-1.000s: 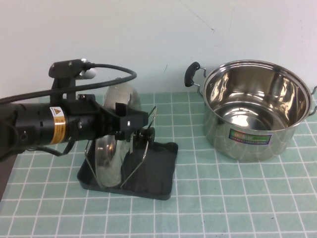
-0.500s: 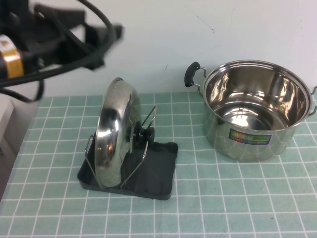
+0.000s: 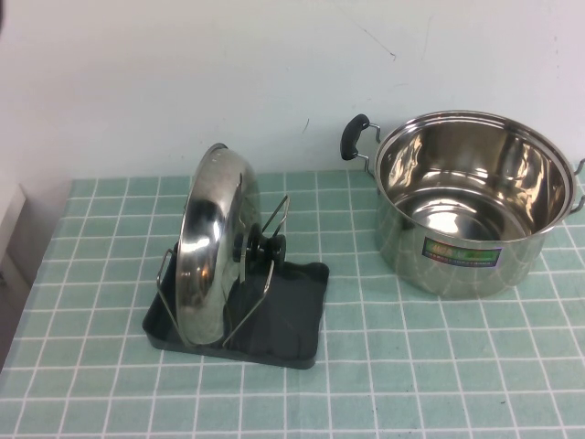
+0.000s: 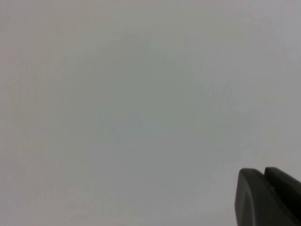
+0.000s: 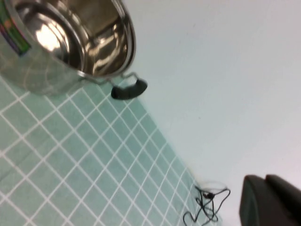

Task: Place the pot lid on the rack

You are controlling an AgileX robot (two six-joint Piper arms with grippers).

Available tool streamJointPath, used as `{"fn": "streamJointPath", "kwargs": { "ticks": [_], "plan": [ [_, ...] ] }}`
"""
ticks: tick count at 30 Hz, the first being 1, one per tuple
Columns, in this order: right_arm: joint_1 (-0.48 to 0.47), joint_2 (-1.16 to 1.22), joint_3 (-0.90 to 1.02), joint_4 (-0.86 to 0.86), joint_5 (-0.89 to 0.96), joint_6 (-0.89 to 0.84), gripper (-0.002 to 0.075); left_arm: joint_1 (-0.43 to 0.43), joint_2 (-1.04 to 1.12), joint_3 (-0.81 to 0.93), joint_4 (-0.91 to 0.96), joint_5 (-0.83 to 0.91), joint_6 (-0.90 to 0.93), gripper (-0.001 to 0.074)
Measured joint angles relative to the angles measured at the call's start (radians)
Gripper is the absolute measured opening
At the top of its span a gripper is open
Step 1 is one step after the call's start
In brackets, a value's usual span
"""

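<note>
The pot lid stands on edge in the wire slots of the black rack, left of the table's middle, its black knob facing right. Nothing holds it. Neither arm shows in the high view. Of my left gripper only a dark part shows in a corner of the left wrist view, against a blank wall. Of my right gripper only a dark part shows in a corner of the right wrist view, raised well above the table and away from the lid.
The open steel pot with black handles and a colourful label stands at the back right; it also shows in the right wrist view. A green tiled cloth covers the table. A thin black cable lies at the table's far edge.
My left arm has let go of the lid's knob, risen up and to the left, and left the high view. The lid stays standing in the rack.
</note>
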Motion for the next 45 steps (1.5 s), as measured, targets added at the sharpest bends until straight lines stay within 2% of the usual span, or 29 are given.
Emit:
{"fn": "streamJointPath", "kwargs": {
  "ticks": [4, 7, 10, 13, 18, 24, 30, 35, 40, 45],
  "plan": [
    [0.0, 0.005, -0.004, 0.051, 0.043, -0.006, -0.0001, 0.0, -0.001, 0.0, -0.304, 0.292, 0.305, 0.0002],
    [0.0, -0.004, -0.008, 0.168, 0.048, -0.006, -0.0001, 0.0, -0.009, 0.0, -0.652, 0.459, 0.509, 0.0001],
    [0.0, -0.016, -0.008, 0.294, 0.043, -0.01, -0.0001, 0.0, -0.041, 0.0, -1.002, 0.525, 0.703, 0.0001],
    [0.0, -0.055, 0.011, 0.402, -0.052, -0.036, -0.0001, 0.0, -0.1, 0.0, -1.388, 0.532, 0.985, 0.0001],
    [0.0, -0.148, 0.088, 0.533, -0.248, -0.078, -0.0001, 0.0, -0.231, 0.0, -1.814, 0.568, 1.381, -0.0001],
    [0.0, -0.291, 0.293, 0.623, -0.447, -0.088, -0.0001, 0.0, -0.435, 0.105, -2.1, 0.565, 1.609, -0.0001],
    [0.0, -0.37, 0.506, 0.627, -0.643, -0.088, -0.0001, 0.0, -0.613, 0.385, -2.4, 0.412, 1.904, -0.0001],
    [0.0, -0.372, 0.582, 0.649, -0.695, -0.061, -0.0001, 0.0, -0.673, 0.62, -2.602, 0.265, 2.131, -0.0001],
    [0.0, -0.372, 0.59, 0.66, -0.69, -0.049, -0.0001, 0.0, -0.675, 0.747, -2.668, 0.121, 2.2, -0.0001],
    [0.0, -0.372, 0.59, 0.707, -0.632, -0.041, -0.0001, 0.0, -0.675, 0.777, -2.675, 0.049, 2.204, -0.0001]
  ]
}}
